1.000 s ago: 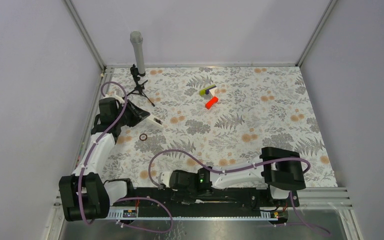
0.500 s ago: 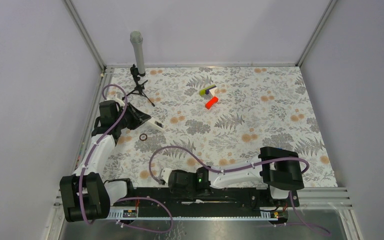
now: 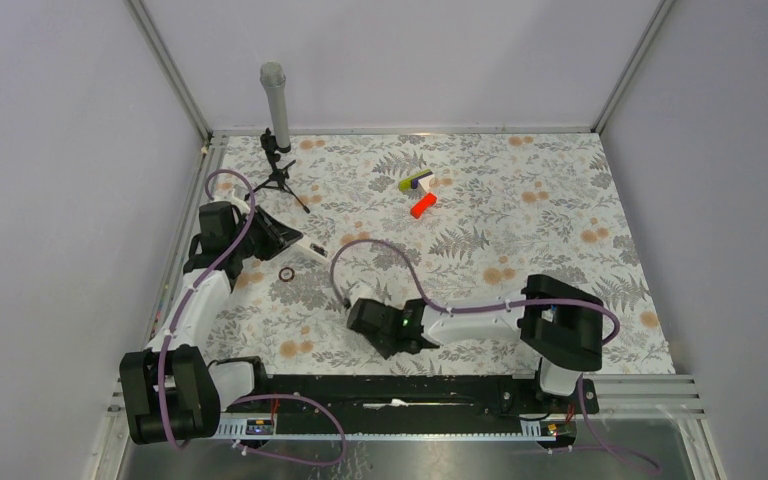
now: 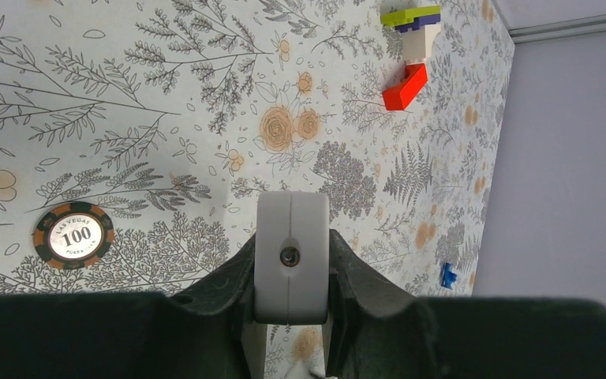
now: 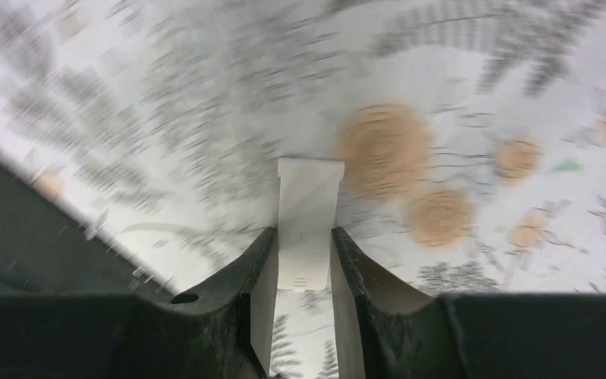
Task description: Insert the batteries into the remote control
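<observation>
Remote control (image 3: 306, 245): one only, at the left side of the floral table (image 3: 520, 240), clamped at one end in the left gripper (image 3: 280, 232). Runs with its long axis slantwise, out from the gripper toward the table's middle, free end pointing right and a little toward the near edge. Shows foreshortened from the left wrist, as a white rounded face with a small screw at its centre, pinched between two dark fingers (image 4: 233, 272) set narrow on it. Cannot tell whether the free end touches the cloth or hangs just above it.

Right gripper (image 3: 358, 312): near the table's front edge, well apart from the remote, closed narrow on one flat white strip (image 5: 309, 225) that sticks out past the fingertips. Wrist view blurred, so no finer detail on the strip.

Around:
- One poker chip (image 4: 73, 235) marked 100, flat on the cloth on the near side of the remote, close but apart from it.
- One red block (image 3: 422, 207) farther back, right against a small stack of lime, purple and white pieces (image 3: 416, 181).
- One tiny blue piece (image 4: 447, 275) at the right edge of the cloth in the left wrist view.
- One small black tripod (image 3: 278, 175) at the back left corner, with one grey tube (image 3: 276, 100) upright above it.
- One purple cable loop (image 3: 360, 240) from the right arm, arched over the cloth between the two grippers.
</observation>
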Tool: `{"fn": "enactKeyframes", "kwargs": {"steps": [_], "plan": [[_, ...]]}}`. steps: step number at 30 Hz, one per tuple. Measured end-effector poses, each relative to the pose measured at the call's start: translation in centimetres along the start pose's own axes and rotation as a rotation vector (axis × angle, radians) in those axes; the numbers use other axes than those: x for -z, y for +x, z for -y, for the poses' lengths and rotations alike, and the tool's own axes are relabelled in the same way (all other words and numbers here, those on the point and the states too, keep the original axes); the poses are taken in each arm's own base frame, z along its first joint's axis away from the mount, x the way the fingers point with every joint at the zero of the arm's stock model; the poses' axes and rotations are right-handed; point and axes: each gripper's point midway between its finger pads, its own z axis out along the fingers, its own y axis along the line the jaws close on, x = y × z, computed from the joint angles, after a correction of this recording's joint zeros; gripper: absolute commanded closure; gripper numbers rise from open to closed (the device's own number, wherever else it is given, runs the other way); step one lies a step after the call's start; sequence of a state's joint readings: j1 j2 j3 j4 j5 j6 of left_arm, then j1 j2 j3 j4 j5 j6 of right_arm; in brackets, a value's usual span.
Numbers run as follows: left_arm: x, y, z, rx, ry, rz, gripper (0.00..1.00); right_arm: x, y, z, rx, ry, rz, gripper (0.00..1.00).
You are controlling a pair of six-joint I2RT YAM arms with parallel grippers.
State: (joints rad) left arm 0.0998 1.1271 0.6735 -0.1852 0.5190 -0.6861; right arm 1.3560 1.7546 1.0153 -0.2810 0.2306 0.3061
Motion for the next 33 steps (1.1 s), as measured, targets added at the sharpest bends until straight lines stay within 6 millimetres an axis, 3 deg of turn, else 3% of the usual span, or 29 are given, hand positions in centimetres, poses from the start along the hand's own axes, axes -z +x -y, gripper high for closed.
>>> {"fn": "enactKeyframes", "kwargs": {"steps": [4,9,13,16,20,24,27,33], "plan": [[0.0,0.3,-0.3,0.005,-0.006,-0.007,1.0,-0.5,-0.5,5.0,-0.282,0.124,0.002,0.7],[0.0,0.4,-0.3,0.006,-0.007,-0.008,1.0,-0.3,0.7,12.0,-0.639,0.307,-0.02,0.55],[0.0,0.4,-0.3,0.006,-0.007,-0.009,1.0,0.0,1.1,13.2,-0.761,0.365,-0.028,0.27],[0.0,0.4,-0.3,0.005,-0.007,-0.01,1.0,0.4,0.4,13.3,-0.807,0.366,-0.015,0.21],[0.2,0.5,-0.2,-0.004,-0.007,-0.008,1.0,1.6,-1.1,14.6,-0.866,0.374,0.041,0.43],[0.6,0.7,-0.2,-0.012,-0.009,-0.011,1.0,3.1,-1.0,17.1,-0.918,0.429,0.069,0.69],[0.6,0.8,-0.3,-0.014,-0.013,-0.016,1.0,3.7,0.0,18.3,-0.92,0.477,0.057,0.76],[0.7,0.9,-0.4,-0.018,-0.016,-0.02,1.0,3.4,3.6,18.0,-0.869,0.513,-0.06,0.79]]}}
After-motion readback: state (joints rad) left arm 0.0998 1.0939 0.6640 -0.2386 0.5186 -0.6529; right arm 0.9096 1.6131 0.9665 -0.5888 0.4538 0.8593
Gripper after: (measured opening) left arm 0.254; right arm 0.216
